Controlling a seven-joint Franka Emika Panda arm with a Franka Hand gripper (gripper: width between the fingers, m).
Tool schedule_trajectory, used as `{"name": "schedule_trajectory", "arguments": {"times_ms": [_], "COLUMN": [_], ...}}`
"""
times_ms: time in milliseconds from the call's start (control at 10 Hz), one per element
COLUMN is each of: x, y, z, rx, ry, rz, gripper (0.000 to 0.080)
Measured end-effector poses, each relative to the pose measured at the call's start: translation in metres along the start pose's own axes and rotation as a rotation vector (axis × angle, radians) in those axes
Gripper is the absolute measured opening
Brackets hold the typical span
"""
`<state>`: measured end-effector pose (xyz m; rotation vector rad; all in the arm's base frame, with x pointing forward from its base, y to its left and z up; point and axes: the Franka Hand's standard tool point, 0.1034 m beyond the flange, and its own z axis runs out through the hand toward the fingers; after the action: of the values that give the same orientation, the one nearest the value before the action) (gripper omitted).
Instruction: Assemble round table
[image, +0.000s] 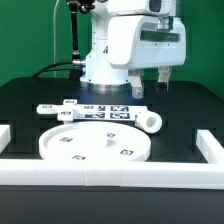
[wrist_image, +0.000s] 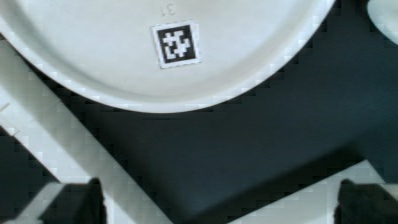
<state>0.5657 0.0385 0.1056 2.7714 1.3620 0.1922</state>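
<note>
The large rimmed round disc (image: 95, 146) lies flat on the black table near the front, with small tags on it. It also shows in the wrist view (wrist_image: 160, 50), ahead of the fingers. The short thick cylinder (image: 148, 121) lies on its side just behind the disc, toward the exterior view's right. The flat cross-shaped piece (image: 52, 108) lies behind the disc on the exterior view's left. My gripper (image: 150, 84) hangs well above the table, in front of the cylinder, toward the right. In the wrist view the gripper (wrist_image: 217, 206) is open and empty, with both dark fingertips (wrist_image: 71, 206) wide apart.
The marker board (image: 105, 111) lies behind the disc. Long white border bars run along the front (image: 110, 176), the left (image: 6, 136) and the right (image: 208, 146). In the wrist view white bars (wrist_image: 71, 150) cross under the fingers.
</note>
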Motion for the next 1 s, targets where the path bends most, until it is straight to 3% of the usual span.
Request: {"name": "schedule_trajectory", "arguments": {"times_ms": [400,600,800,1000], "x": [-0.005,-0.035,-0.07,-0.089], "y": [-0.002,0.003,0.018,0.024], "z": [0.004,0.019,0.038,0.053], "rx": [0.003,0.015,0.026,0.043], "ry": [-0.002,-0.02,-0.032,-0.043], "rz": [-0.017,-0.073,-0.124,-0.121], "gripper": [0.065,0.065,0.065,0.065]}}
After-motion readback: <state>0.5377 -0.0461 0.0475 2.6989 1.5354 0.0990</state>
